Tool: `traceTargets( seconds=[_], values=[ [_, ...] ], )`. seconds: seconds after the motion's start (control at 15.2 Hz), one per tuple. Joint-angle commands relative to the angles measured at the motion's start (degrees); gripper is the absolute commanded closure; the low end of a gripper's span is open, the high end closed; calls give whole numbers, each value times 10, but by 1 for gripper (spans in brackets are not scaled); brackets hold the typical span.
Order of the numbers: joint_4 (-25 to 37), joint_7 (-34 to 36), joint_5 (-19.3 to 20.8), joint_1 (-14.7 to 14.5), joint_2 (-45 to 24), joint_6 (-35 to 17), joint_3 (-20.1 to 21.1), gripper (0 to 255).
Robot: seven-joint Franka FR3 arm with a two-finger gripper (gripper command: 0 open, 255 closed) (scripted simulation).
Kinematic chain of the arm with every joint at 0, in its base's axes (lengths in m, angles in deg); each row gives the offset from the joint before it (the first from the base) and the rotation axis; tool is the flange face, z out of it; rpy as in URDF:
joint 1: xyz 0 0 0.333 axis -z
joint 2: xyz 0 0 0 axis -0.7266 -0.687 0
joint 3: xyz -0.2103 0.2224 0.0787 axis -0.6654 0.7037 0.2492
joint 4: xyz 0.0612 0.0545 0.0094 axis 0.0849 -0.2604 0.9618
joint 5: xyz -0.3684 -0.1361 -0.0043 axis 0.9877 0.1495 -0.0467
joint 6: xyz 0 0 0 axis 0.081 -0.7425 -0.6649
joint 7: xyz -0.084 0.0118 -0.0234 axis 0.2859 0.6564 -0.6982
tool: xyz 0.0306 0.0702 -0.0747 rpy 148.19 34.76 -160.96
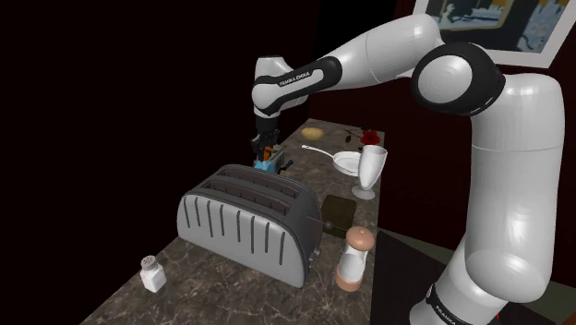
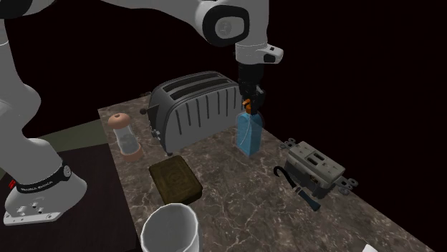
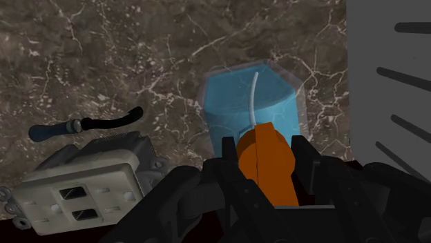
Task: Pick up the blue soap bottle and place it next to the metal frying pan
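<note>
The blue soap bottle (image 2: 249, 136) has a clear blue body and an orange pump top (image 3: 266, 162). It stands upright on the dark marble counter (image 2: 236, 207), just beside the end of the grey toaster (image 2: 197, 104). My gripper (image 2: 248, 102) comes straight down onto it, and the black fingers (image 3: 228, 148) clasp the orange pump from both sides. In the shoulder view the bottle (image 1: 269, 167) peeks out behind the toaster (image 1: 249, 222), under the gripper (image 1: 264, 148). The frying pan (image 1: 347, 162), drawn pale, lies further along the counter towards the back.
A white goblet (image 1: 369, 171) stands by the pan, with a dark square pad (image 1: 339, 210) and a pepper grinder (image 1: 354, 258) nearer. A salt shaker (image 1: 152, 274) is at the front. A wall outlet (image 2: 315, 166) and a black tool (image 2: 294, 185) lie beside the bottle.
</note>
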Motion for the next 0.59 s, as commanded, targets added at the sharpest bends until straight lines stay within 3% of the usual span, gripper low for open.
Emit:
traceTargets(
  seconds=[0.0,0.53],
  values=[
    [0,0,0,0,0,0,0,255],
    [24,-2,-1,0,10,34,0,255]
  ],
)
